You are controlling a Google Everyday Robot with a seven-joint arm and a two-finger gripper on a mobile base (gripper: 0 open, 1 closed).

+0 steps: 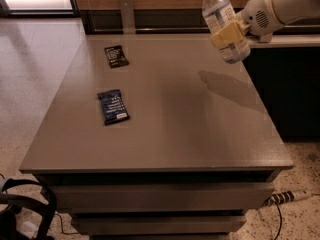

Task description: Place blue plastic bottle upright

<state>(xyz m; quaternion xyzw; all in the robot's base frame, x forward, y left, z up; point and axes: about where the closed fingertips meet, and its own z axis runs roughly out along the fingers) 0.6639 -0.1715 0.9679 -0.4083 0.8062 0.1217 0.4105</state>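
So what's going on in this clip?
The robot's arm holds a slim clear bluish plastic bottle with a white cap in its pincer, which is closed around the bottle's lower half. The bottle hangs in the air above the far right part of the grey table, cap uppermost and leaning left, not yet set down. A dark blue flat wrapper and a black flat packet lie on the table's left side, away from the arm.

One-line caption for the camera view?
Gripper holds the blue plastic bottle cap-up, slightly tilted, above the far-right corner of the table; dark blue snack wrapper and black packet lie at left.
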